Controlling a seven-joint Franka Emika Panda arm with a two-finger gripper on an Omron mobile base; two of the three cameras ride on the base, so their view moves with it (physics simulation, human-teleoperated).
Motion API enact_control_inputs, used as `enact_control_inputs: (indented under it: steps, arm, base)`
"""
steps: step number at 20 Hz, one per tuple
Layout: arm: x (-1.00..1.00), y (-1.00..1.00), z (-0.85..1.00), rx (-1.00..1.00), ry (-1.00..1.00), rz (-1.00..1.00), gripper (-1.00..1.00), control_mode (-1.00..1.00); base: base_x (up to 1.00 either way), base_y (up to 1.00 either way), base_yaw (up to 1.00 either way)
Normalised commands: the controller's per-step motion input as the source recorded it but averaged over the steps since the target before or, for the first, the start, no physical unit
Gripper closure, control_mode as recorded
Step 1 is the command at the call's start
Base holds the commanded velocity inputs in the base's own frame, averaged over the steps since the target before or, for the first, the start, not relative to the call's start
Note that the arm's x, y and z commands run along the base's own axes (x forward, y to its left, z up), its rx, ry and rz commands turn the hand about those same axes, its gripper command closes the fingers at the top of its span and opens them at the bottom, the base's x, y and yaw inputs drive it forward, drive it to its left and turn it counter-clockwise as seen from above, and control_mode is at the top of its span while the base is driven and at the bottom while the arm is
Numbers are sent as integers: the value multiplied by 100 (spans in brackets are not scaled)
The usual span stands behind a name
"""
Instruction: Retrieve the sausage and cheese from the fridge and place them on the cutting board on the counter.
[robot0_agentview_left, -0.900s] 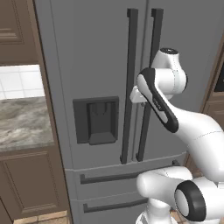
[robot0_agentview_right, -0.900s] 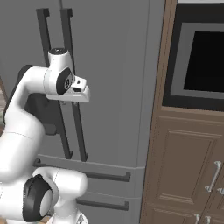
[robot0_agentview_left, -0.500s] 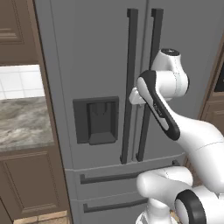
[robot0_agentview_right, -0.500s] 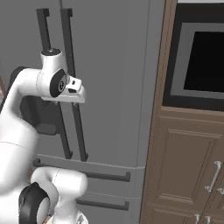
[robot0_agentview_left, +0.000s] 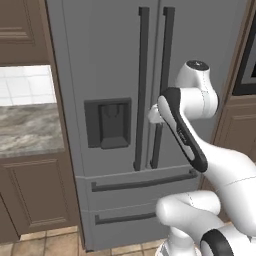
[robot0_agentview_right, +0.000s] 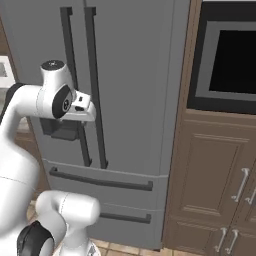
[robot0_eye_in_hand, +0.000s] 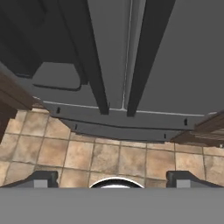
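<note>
Fridge (robot0_agentview_left: 110, 75) doors shut, both handles (robot0_eye_in_hand: 94, 65) just ahead of hand (robot0_eye_in_hand: 111, 177); fingers spread wide, holding nothing, likely lining up a pull.

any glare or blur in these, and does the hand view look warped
Left base view: flat, even light on the fridge, no glare, edges slightly soft. Right base view: dull reflection-free oven window. Hand view: strong perspective makes the dark door handles splay apart; tile floor is sharp.

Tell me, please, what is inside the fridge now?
Nothing inside can be seen: both doors of the fridge are closed, so the shelves and any food are covered.
</note>
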Motion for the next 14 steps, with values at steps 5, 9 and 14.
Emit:
enact_control_inputs:
  steps: [5,9,14]
  arm:
    - [0,0,0,0,0,0,-100,100]
    - [0,0,0,0,0,0,-100,100]
    - [0,0,0,0,0,0,-100,100]
  base:
    - [-52,3,3]
    - [-52,0,1]
    - [-34,2,0]
